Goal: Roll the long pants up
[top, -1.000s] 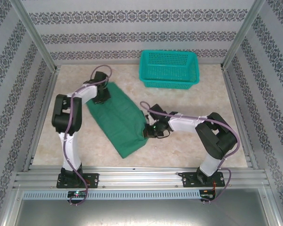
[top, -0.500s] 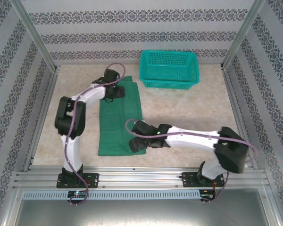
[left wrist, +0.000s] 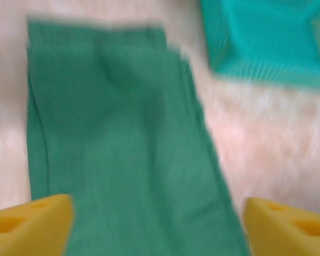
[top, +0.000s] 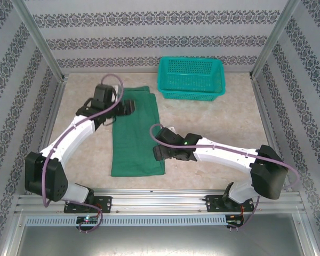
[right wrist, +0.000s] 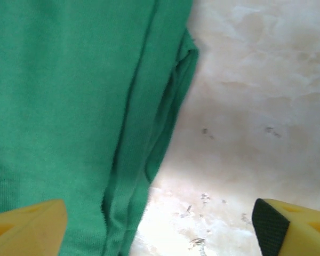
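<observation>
Gaping empty, left tool [left wrist: 157, 224] and right tool [right wrist: 160, 226] frame layered edges of the long pants [top: 136, 141], flat overhead.

Table [top: 229, 125] is holding: long pants [top: 136, 141], one pair; teal mesh basket [top: 192, 95], one; grippers, two: left gripper [left wrist: 157, 224], right gripper [right wrist: 160, 229].

The table [top: 224, 122] lies bare right of the long pants [top: 136, 141]; the basket [top: 192, 77] blocks its far edge

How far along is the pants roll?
Done: long pants lie flat on the table as a straight folded strip. In hand: nothing; both arms' jaws open above it, left at the far end, right at its right edge. Remaining: the whole roll; neither end curled.
</observation>
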### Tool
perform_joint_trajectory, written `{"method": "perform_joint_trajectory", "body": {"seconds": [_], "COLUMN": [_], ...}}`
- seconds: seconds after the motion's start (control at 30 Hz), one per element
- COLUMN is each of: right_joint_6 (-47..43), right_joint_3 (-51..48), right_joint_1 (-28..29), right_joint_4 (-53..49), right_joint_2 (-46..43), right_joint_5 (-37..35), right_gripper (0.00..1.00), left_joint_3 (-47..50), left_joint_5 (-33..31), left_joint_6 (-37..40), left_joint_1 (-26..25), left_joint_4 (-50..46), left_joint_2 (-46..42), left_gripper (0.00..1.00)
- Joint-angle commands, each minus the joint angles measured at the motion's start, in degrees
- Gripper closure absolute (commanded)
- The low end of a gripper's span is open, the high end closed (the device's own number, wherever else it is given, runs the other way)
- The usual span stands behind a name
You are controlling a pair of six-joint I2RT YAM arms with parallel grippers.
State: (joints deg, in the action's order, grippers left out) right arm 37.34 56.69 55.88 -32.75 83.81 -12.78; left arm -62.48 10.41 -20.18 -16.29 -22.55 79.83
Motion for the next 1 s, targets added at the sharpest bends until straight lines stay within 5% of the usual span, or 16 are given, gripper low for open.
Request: {"method": "perform_joint_trajectory", "body": {"seconds": [0.0, 0.03, 0.07, 0.2, 0.3, 0.47, 0.83, 0.9, 0.93, 0.97], "right_joint_6": [1.39, 1.88, 2.40, 1.92, 1.12, 0.40, -2.29, -2.24, -2.12, -1.81], "right_joint_3": [1.02, 0.30, -0.31, -1.86, -2.38, 2.33, 20.57, 22.12, 22.39, 22.35], "right_joint_1": [-1.95, -2.90, -3.70, -6.75, -7.45, -7.30, -7.78, -8.50, -9.19, -10.01], "right_joint_4": [-4.11, -3.99, -3.82, -2.15, 1.23, 3.09, -0.17, -0.98, -1.13, -1.44], "right_joint_2": [-1.69, -2.18, -2.66, -4.16, -3.12, 7.62, 31.89, 34.18, 35.06, 35.58], "right_joint_5": [-4.62, -4.77, -4.61, -1.27, 4.63, 8.95, 11.67, 11.95, 12.47, 12.50], "right_gripper": [0.13, 0.13, 0.13, 0.11, 0.15, 0.30, 0.28, 0.43, 0.62, 0.99], "left_joint_3": [4.83, 6.13, 7.51, 11.49, 12.16, 19.13, 20.95, 20.00, 19.73, 19.67], "left_joint_5": [0.29, -2.96, -4.77, -8.30, -9.35, -8.49, -14.33, -14.47, -14.74, -15.18], "left_joint_6": [0.42, -0.62, -1.14, -3.76, -8.19, -13.51, -13.09, -12.40, -12.04, -11.92], "left_joint_1": [-3.58, -4.95, -5.99, -11.44, -13.18, -13.17, -13.24, -13.26, -13.26, -13.30], "left_joint_4": [-8.91, -10.95, -12.40, -18.35, -21.81, -19.32, -14.74, -14.60, -14.48, -14.49], "left_joint_2": [-9.09, -11.49, -13.80, -22.19, -25.41, -28.26, -26.66, -26.06, -25.83, -25.57], "left_gripper": [0.78, 0.97, 0.99, 0.64, 0.50, 0.50, 0.52, 0.52, 0.52, 0.52]}}
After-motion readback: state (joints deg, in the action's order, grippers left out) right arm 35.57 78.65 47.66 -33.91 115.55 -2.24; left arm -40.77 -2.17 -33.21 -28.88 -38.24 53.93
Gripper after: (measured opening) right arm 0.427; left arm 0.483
